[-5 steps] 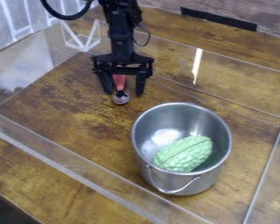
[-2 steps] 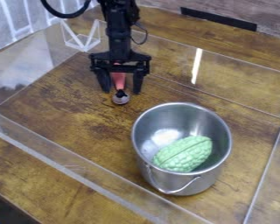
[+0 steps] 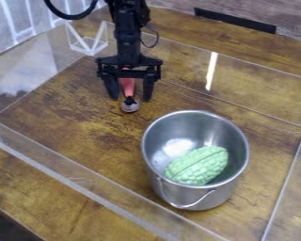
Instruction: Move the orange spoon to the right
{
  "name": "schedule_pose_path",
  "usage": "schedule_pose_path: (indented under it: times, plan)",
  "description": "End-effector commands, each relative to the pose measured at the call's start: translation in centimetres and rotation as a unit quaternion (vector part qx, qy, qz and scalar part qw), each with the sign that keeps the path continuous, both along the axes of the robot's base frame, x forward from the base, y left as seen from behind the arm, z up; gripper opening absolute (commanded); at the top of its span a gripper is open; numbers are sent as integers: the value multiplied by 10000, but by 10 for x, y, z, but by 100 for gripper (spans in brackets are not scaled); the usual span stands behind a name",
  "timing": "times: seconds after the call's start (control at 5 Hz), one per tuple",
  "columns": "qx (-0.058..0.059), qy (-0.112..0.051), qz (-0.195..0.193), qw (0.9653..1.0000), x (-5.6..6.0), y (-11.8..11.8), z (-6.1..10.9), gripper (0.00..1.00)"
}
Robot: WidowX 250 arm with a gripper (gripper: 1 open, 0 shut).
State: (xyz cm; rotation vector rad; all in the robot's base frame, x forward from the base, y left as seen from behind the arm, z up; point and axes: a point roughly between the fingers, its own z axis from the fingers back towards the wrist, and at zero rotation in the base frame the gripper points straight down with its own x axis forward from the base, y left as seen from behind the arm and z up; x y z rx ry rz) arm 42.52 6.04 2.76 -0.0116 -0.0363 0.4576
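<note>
The orange spoon [image 3: 129, 94] lies on the wooden table [image 3: 65, 122], its red-orange handle pointing away and its small grey bowl toward the camera. My gripper [image 3: 129, 91] points straight down over it, open, with one black finger on each side of the handle. The fingertips stand close to the table. Whether the fingers touch the spoon I cannot tell.
A steel pot [image 3: 195, 155] stands to the front right with a green bumpy vegetable [image 3: 198, 165] inside. Clear acrylic walls [image 3: 65, 179] enclose the work area. A clear acrylic bracket with whitish edges sits at the back left, to the left of the arm.
</note>
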Motion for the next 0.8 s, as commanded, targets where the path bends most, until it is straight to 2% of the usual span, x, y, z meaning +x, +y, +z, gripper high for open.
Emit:
schedule_pose_path:
  times: [0.0, 0.2, 0.4, 0.6]
  plan:
    - [33, -317, 15, 9995, 8, -1, 25, 100]
    - [35, -320, 12, 9995, 10, -1, 25, 0]
    - [57, -351, 29, 9994, 12, -4, 32, 0]
    - [85, -500, 24, 9987, 18, -12, 54, 0]
